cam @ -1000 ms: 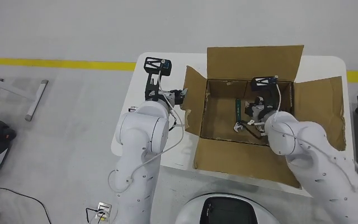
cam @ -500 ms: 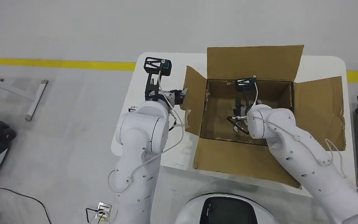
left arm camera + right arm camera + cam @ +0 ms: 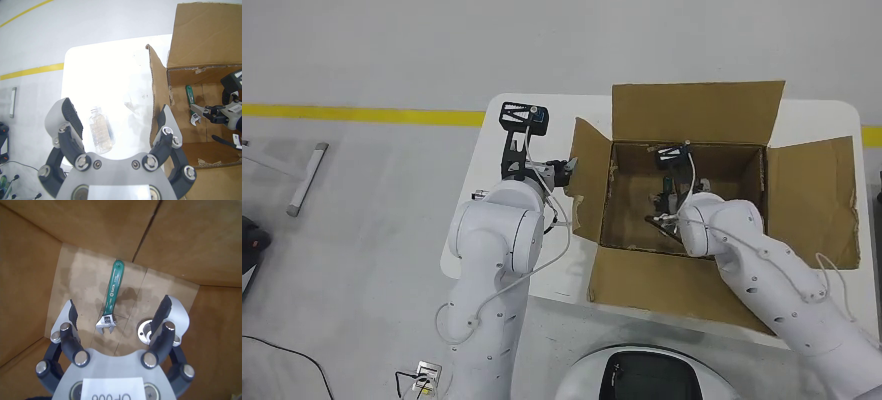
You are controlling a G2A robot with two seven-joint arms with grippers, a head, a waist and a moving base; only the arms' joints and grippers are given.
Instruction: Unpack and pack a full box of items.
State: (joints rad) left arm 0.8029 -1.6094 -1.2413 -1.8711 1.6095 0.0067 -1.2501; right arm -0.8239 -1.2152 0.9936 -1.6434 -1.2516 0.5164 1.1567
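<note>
While the right gripper (image 3: 119, 303) hangs inside the cardboard box (image 3: 697, 110), its fingers are spread wide with nothing between them. Green-handled wrench (image 3: 112, 294) lies flat on the box floor, handle tip up against the foot of one wall, metal head pointing back toward the gripper. Wrench's own adjustable mouth partly open. From the left wrist view one right fingertip sits close above the wrench head; contact not seen. Round metal flanged part (image 3: 143, 331) lies on the box floor just beside the wrench head, partly hidden behind one finger pad. Also in the box, nearer the front wall: the right gripper's own dark cable with a white tag (image 3: 225, 141). All four box flaps stand or fold outward; the box sits on a white table (image 3: 105, 66). Left gripper (image 3: 115, 108) is outside the box, over the bare table beside the box's side flap, fingers likewise wide apart and holding nothing. Below it a clear plastic bottle (image 3: 100, 134) lies on its side on the table. A crumpled clear scrap (image 3: 132, 107) lies near it, between bottle and flap. Yellow floor line (image 3: 362, 113) runs past the table
</note>
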